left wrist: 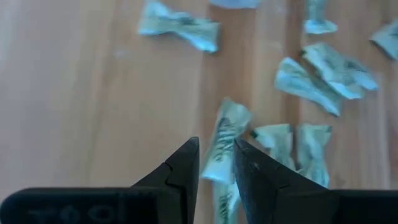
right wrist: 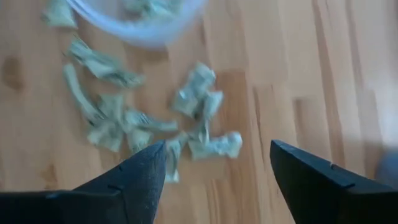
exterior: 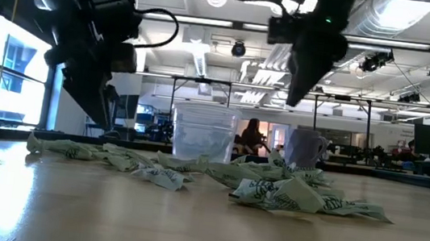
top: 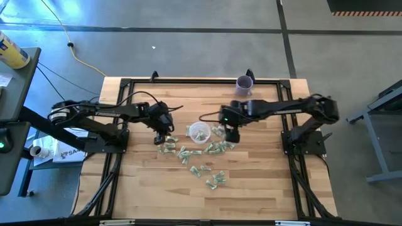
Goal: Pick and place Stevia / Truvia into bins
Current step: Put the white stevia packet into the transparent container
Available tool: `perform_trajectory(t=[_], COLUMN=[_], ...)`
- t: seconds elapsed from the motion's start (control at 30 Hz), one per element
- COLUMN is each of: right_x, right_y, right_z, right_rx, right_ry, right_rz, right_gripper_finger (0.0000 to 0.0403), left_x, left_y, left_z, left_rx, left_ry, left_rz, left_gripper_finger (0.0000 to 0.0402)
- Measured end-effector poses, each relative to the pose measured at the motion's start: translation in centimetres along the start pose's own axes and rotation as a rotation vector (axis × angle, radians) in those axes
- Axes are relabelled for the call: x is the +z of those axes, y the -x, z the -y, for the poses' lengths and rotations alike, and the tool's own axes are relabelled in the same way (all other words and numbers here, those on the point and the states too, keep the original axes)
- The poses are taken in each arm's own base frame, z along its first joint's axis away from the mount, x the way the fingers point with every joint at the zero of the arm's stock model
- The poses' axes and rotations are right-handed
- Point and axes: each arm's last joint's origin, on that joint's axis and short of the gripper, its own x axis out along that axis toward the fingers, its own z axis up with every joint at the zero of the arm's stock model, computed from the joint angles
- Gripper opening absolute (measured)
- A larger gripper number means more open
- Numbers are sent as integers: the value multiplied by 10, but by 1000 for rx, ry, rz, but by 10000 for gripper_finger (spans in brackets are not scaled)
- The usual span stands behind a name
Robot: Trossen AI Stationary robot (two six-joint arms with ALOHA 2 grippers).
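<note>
Several crumpled green and white Stevia packets [top: 201, 157] lie scattered on the wooden table around and in front of the translucent cup [top: 199, 132], which stands upright [exterior: 203, 134] with a few packets inside. My left gripper [top: 161, 135] hangs just left of the cup, low over the table [exterior: 107, 116], part open above one packet [left wrist: 222, 140]. My right gripper [top: 231, 135] hovers open just right of the cup, raised well above the table [exterior: 298, 85], over a small cluster of packets [right wrist: 202, 118]. My left gripper has a narrow gap between its two fingers, which come from above and point down. The packet lies on the table below the narrow gap, beyond the fingertips [left wrist: 231, 118].
A purple mug [top: 244, 83] stands at the table's far edge, behind the right arm. The nearest strip of the table [top: 207, 201] is bare wood. A black frame [top: 119, 85] runs along the table's sides. People and desks show far behind in the low view.
</note>
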Motion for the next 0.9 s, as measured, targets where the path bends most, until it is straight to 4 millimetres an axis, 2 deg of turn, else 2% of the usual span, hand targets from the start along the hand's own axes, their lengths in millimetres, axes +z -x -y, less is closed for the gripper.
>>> perform_trajectory(t=[0.2, 0.33, 0.57, 0.67, 0.77, 0.8, 0.9], right_x=[-38, -53, -58, -58, -58, -58, -58], right_y=[4, 1, -5, -6, -3, -1, 9], right_z=[1, 3, 3, 3, 4, 5, 9], right_rx=[-45, -82, -89, -89, -91, -94, -124], right_ry=[-78, -95, -107, -110, -151, -171, -234], right_rz=[14, 7, 35, 30, 45, 59, 114], right_gripper_finger=[275, 275, 275, 275, 273, 270, 255], left_x=[4, 3, 3, 7, 13, 16, 33], left_y=[-4, -12, -35, -40, -43, -42, -32], left_z=[11, 20, 14, 13, 13, 12, 5], left_rx=[-46, -27, 163, 162, 148, 153, 184], left_ry=[-107, -167, -183, -188, -182, -164, -103], left_rz=[-15, -55, -123, -142, -143, -139, -93], left_gripper_finger=[134, 134, 128, 93, 34, 24, 28])
